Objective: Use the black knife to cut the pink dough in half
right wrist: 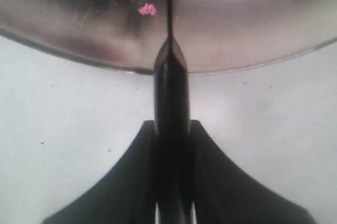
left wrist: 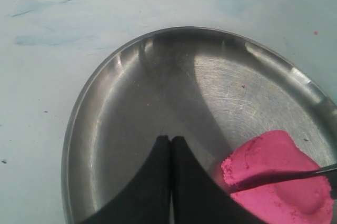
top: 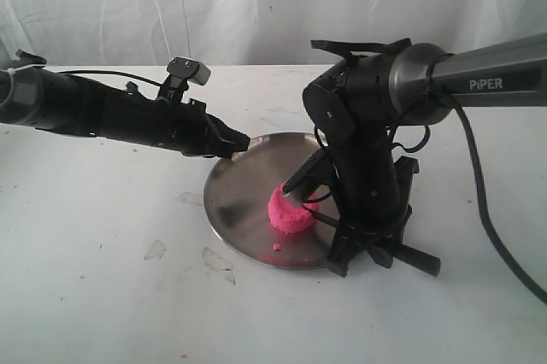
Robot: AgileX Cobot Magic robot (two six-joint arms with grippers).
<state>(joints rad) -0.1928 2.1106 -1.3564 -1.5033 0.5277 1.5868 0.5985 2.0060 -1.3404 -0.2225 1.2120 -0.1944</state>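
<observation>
While the right gripper (right wrist: 171, 126) clamps the knife (right wrist: 171, 84) by its handle, the thin blade lies pressed across the top of the dough (top: 289, 214), which sits near the middle of the plate (top: 235, 206). The right arm reaches in from the right and bends steeply down at the plate's right rim. The left gripper (left wrist: 169, 141), jaws together and empty, hangs over the plate's far-left rim, with its arm stretched low from the left.
</observation>
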